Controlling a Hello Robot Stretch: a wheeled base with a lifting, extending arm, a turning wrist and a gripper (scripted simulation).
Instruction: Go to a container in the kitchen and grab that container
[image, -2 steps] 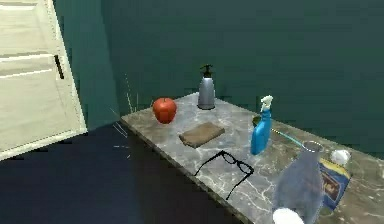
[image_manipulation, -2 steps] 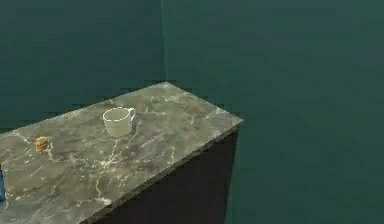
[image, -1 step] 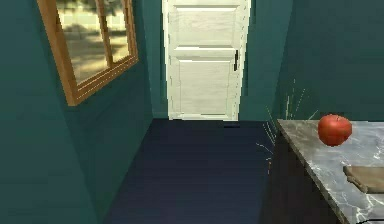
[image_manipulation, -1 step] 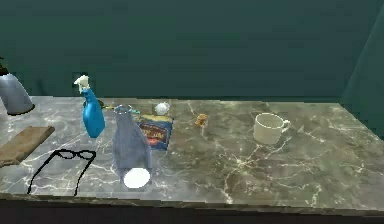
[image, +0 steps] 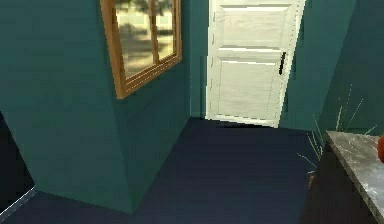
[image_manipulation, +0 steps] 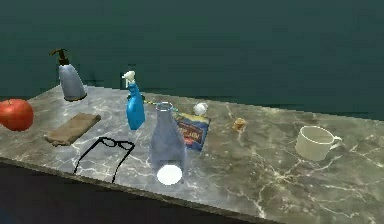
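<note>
Standing near the front edge of the marble counter (image_manipulation: 270, 170) is a tall clear container (image_manipulation: 165, 138) that narrows toward its top, with a small white disc (image_manipulation: 170, 175) on the counter at its foot. It is perhaps a glass bottle, but its see-through body makes the shape hard to judge. How the gripper's jaws stand I cannot tell, so the places below are given from this container.

Just beside it on the arm side view's right is a blue and yellow packet (image_manipulation: 194, 131), and behind the packet lies a small white round thing (image_manipulation: 201, 108). A blue spray bottle (image_manipulation: 134, 102) stands upright behind the container, toward the view's left. Dark glasses (image_manipulation: 103, 152) lie in front, to the left, next to a flat brown cloth (image_manipulation: 73, 128). Farther left are a grey soap dispenser (image_manipulation: 70, 78) by the wall and a red apple (image_manipulation: 14, 113) at the edge. A white mug (image_manipulation: 317, 143) stands well apart on the right.

Ahead are a white door (image: 250, 60), a wood-framed window (image: 140, 40) in a teal wall (image: 60, 110), and a dark floor (image: 230, 165).
</note>
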